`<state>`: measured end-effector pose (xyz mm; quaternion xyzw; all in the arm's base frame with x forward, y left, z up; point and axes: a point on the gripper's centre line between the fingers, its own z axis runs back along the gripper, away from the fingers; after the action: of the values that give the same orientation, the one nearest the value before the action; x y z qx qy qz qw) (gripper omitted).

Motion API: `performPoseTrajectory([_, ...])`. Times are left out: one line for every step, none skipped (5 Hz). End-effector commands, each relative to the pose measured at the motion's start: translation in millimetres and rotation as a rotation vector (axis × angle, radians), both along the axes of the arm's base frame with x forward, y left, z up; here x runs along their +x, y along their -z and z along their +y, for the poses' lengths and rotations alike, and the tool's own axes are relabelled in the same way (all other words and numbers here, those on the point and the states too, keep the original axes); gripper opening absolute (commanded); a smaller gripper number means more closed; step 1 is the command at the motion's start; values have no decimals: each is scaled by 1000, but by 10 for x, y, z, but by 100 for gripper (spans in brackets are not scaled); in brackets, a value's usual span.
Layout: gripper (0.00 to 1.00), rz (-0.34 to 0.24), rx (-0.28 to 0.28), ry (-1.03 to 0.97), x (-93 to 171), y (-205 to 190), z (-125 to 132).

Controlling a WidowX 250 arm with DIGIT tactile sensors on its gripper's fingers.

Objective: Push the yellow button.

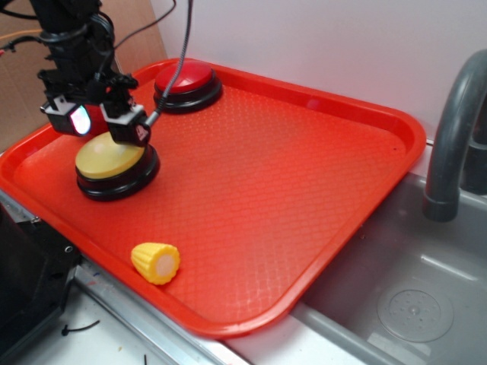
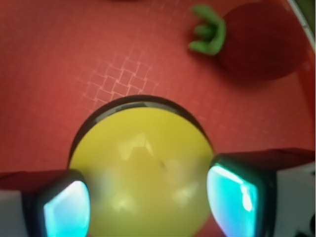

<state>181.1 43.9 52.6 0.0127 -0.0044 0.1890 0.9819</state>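
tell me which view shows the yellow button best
The exterior view: the yellow button shows almost whole, dome and black base, on the red tray, the gripper just above. The wrist view shows only its blurred top, partly behind the fingers.

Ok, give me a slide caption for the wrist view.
Open fingers straddling the pale yellow domed push button on the red textured plastic tray.

Pincer [image 1: 106,128] over yellow button [image 1: 109,160]
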Motion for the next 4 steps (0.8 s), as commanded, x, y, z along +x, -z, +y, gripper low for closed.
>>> performPoseTrajectory([100,20,-17,-1,48,62,-28])
performPoseTrajectory([100,15,2,23,42,-71,-42])
performPoseTrajectory([100,7,23,25,7,-269,-34])
performPoseTrajectory([100,-10,32,29,-66,-472,7])
